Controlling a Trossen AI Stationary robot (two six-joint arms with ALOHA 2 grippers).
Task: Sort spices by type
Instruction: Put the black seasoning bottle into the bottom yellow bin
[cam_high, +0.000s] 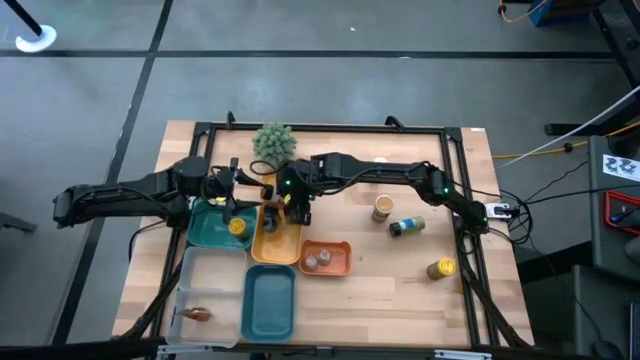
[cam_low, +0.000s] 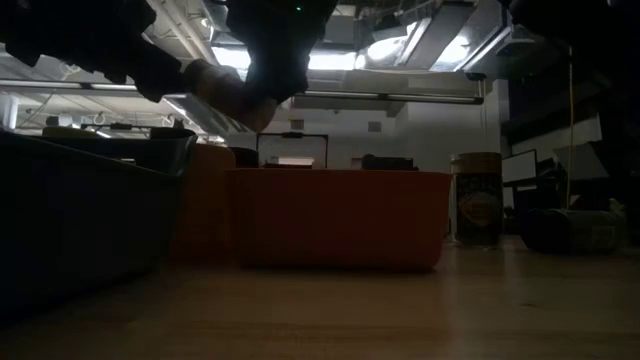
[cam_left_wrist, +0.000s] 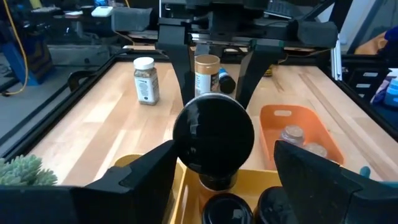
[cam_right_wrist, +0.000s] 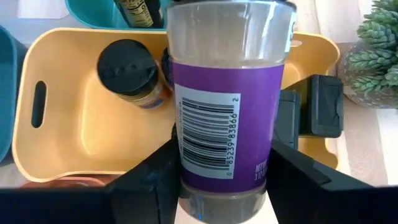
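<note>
Right tool (cam_high: 297, 203) is clamped on a spice jar with a purple label (cam_right_wrist: 227, 99), holding it up over the yellow tray (cam_right_wrist: 74, 130). The jar hangs with its long side roughly level. I think its black cap (cam_left_wrist: 213, 134) points toward the left arm's camera and its clear bottom toward the right one. Left tool (cam_high: 238, 192) waits just beside, over the teal tray (cam_high: 205, 230), with its fingers (cam_left_wrist: 146, 177) wide apart and nothing in them.

Two dark-capped jars (cam_right_wrist: 127, 71) already stand in the yellow tray, right under the held one. If the jar comes down on top of a cap, it could tip over or knock them. If it slips, it may roll out onto the worktop (cam_high: 400, 280). The two arms are close together, so they could bump.
</note>
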